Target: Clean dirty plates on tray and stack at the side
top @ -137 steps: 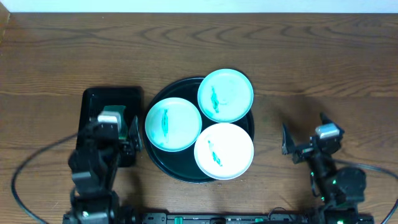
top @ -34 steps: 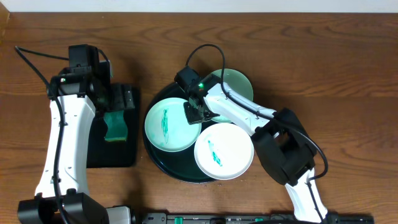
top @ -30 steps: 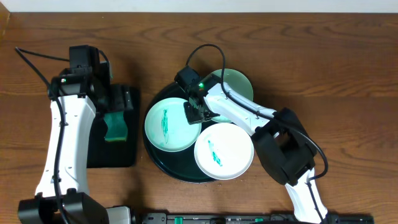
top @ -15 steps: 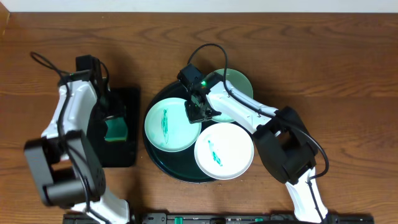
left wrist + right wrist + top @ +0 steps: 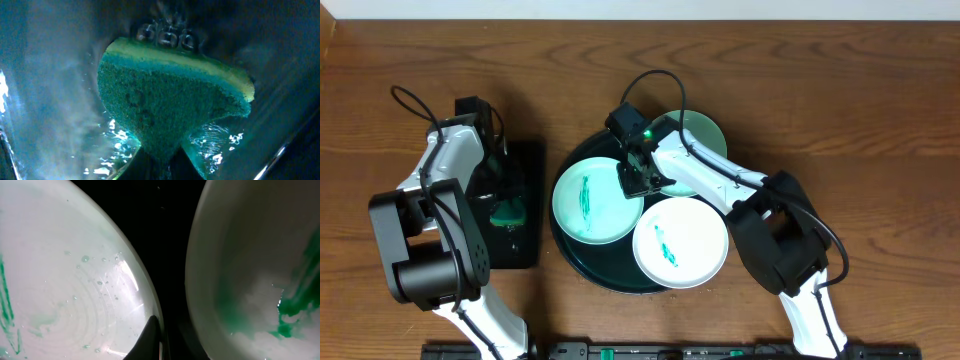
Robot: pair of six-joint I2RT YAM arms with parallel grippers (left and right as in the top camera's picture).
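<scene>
Across the wooden table [image 5: 820, 100], left gripper [image 5: 505, 202] is squeezing the green sponge [image 5: 170, 100], right gripper [image 5: 638, 182] is pinning the left plate [image 5: 570, 218] by its rim; carrying the sponge right to scrub is likely coming next.

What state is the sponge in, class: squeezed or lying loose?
Squeezed. The left gripper is shut on the sponge, whose lower end narrows to a pinched waist in its grip.
</scene>
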